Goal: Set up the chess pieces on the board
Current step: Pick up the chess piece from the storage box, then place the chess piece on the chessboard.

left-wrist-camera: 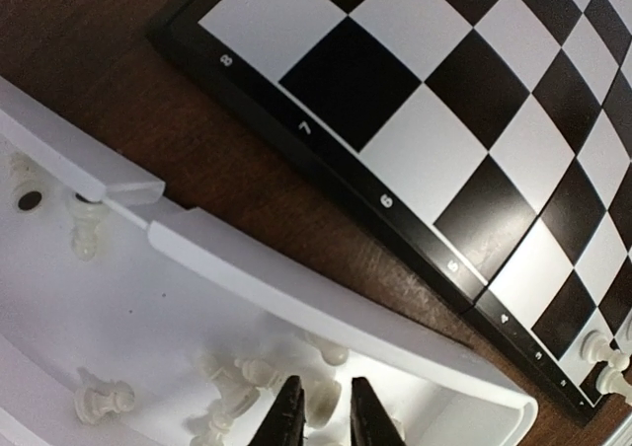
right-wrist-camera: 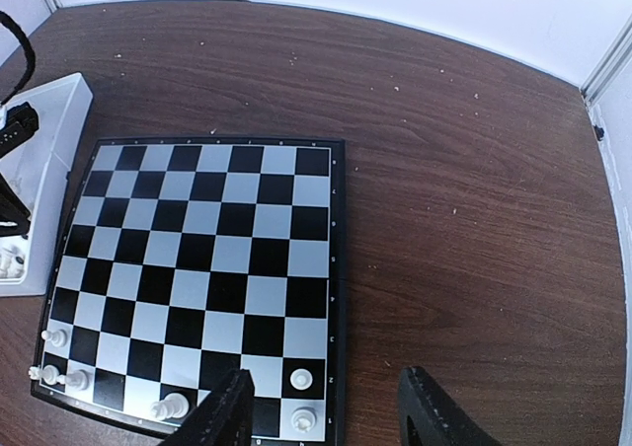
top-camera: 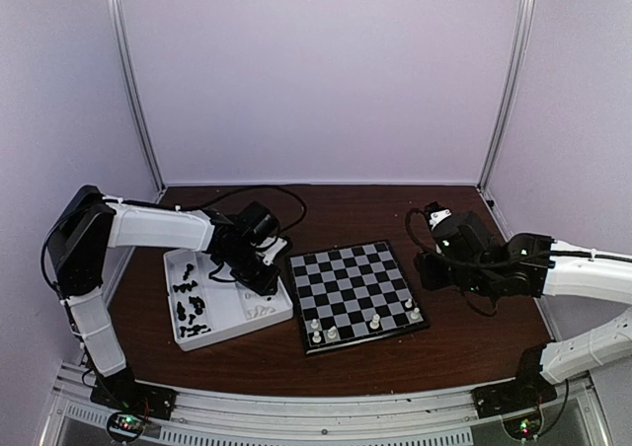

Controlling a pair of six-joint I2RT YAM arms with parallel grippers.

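Observation:
The board (top-camera: 351, 290) lies mid-table with several cream-white chess pieces (top-camera: 333, 334) along its near rows. In the left wrist view my left gripper (left-wrist-camera: 324, 383) reaches into the white tray (left-wrist-camera: 247, 259), and its narrow jaws are open above a cream-white piece (left-wrist-camera: 320, 403) among other loose white pieces (left-wrist-camera: 232, 382). From above, the left gripper (top-camera: 264, 282) is over the tray's right compartment. My right gripper (right-wrist-camera: 326, 421) hangs open above the board's near right corner, over two white pieces (right-wrist-camera: 300, 377). It holds nothing.
The white tray (top-camera: 183, 342) sits left of the board, black pieces (top-camera: 190, 304) in its left compartment and white ones (top-camera: 261, 309) in the right. The tray's wall (left-wrist-camera: 326, 313) stands between my left gripper and the board's edge (left-wrist-camera: 395, 234). Bare brown table (right-wrist-camera: 474, 219) lies right of the board.

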